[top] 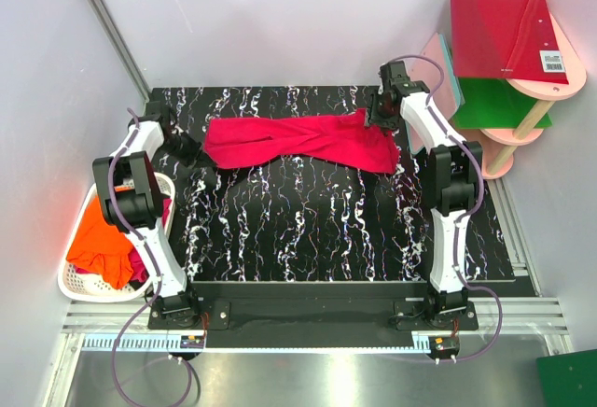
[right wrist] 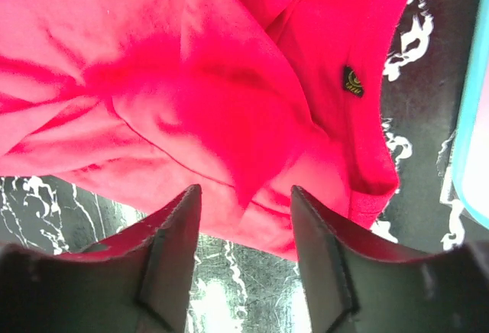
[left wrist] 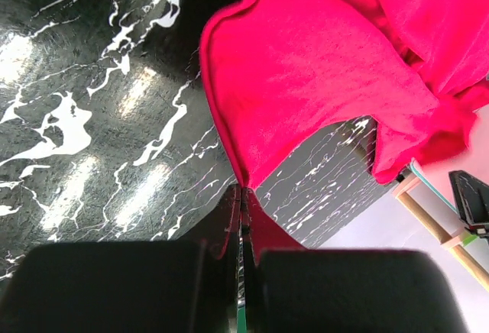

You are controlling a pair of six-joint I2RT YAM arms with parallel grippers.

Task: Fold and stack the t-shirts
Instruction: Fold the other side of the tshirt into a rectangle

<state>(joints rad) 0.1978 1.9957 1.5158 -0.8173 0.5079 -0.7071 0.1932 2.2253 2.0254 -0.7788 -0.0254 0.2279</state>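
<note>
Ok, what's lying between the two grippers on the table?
The crimson t-shirt, bunched lengthwise, spans the stretch from the left gripper to the right gripper; the top view shows it.

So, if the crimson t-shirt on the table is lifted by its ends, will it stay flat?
It would likely hang: the crimson t-shirt lies twisted and creased, so it seems floppy. Probably light too, as the left jaws hold it by one thin pinched corner. Pushed, it may bunch further rather than slide.
</note>
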